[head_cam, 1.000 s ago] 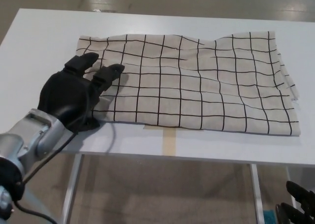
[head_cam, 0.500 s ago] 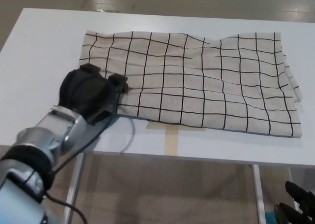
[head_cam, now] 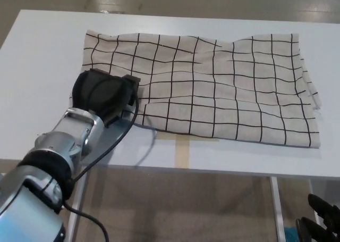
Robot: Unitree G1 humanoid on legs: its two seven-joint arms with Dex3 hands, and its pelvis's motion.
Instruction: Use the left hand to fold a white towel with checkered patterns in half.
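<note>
A white table [head_cam: 48, 56] with a smooth matte top fills most of the head view, its near edge running across the lower third, thin metal legs [head_cam: 79, 199] showing beneath it against a beige floor [head_cam: 186, 210]. Spread flat on the table, the white towel [head_cam: 223, 88] with a thin black checked grid lies with its long axis running from 9 o'clock to 3 o'clock, its short edges facing the table's left and right sides. The cloth is a soft woven rectangle, gently rippled along the far edge, with layered edges bunched at the 3 o'clock end. A strip of tan tape [head_cam: 183, 149] sticks out from under the towel's near edge toward 6 o'clock and reaches the table's rim. The left hand [head_cam: 103, 96], black and rounded, rests on the towel's near corner at 9 o'clock, its fingers [head_cam: 130, 82] curled down together against the cloth; whether they pinch the fabric cannot be told. Behind it a silver metal forearm [head_cam: 64, 141] slopes down toward 7 o'clock, a black cable [head_cam: 114, 143] looping beside it. Only the dark fingertips of the right hand [head_cam: 321, 220] show at 5 o'clock, below the table; its state cannot be told
</note>
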